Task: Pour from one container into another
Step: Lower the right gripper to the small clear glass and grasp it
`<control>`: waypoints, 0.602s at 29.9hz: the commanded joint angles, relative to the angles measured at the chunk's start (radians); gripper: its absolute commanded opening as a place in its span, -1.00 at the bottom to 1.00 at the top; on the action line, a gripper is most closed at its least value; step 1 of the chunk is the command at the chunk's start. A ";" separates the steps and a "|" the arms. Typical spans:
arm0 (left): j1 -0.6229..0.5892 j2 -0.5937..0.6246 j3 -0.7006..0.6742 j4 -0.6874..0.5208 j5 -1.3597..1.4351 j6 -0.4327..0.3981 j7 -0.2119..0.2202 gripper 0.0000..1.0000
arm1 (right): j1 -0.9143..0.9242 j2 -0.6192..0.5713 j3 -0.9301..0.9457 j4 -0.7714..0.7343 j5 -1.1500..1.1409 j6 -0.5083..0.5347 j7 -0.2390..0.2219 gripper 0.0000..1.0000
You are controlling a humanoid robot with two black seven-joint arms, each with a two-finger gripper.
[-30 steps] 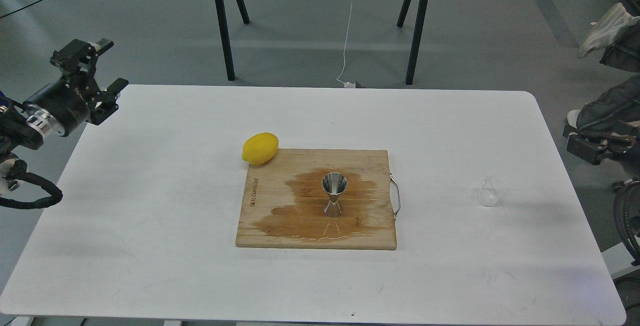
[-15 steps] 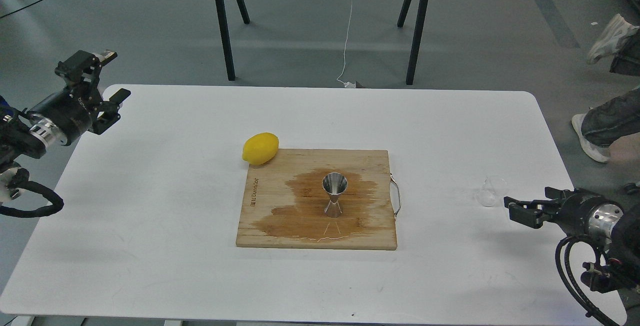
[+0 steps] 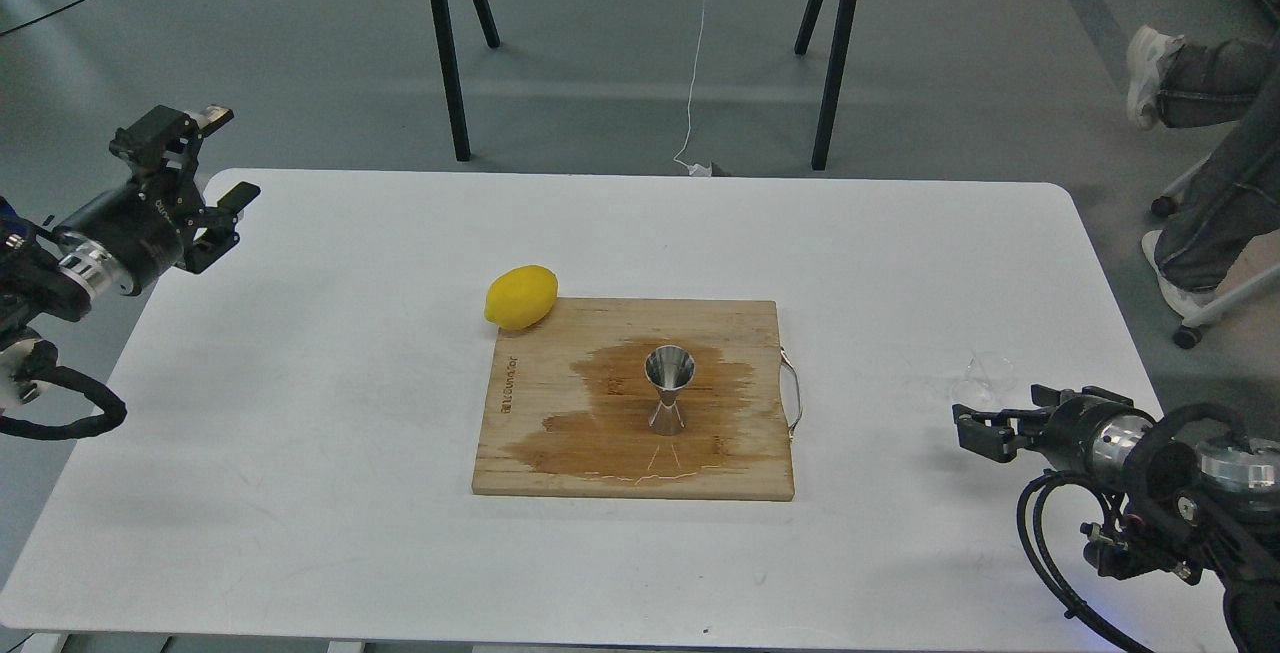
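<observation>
Grey workshop floor and black trestle legs [image 3: 443,43] behind; our white table [image 3: 300,413] carries a wooden cutting board [image 3: 560,453] with a dark wet stain spread over its middle. Steel jigger [image 3: 668,391] stands upright on that stain, hourglass shape, narrow waist, polished and mirror-bright. Lemon [image 3: 520,297], matte yellow, touches the board's far left corner. Small clear glass vessel [image 3: 982,380] sits on bare table well to the right of the board, thin-walled, round rim, nearly invisible against the white; contents cannot be told. Our right gripper [image 3: 968,429] lies low, just beside the glass on its near side, not holding it; seen end-on and dark, so we cannot tell how far its fingers stand apart. Our left gripper [image 3: 205,168] hangs over the table's far left corner, fingers spread wide, empty. Risks as we judge them: smooth glass may slip or tip if nudged before a grip; the jigger's narrow mouth and small foot invite spilling or toppling; the wet board is slick.
</observation>
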 commanded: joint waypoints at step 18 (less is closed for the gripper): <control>0.007 0.000 0.000 0.005 0.000 0.000 0.000 0.92 | 0.118 0.087 0.000 -0.179 -0.088 0.000 -0.006 0.95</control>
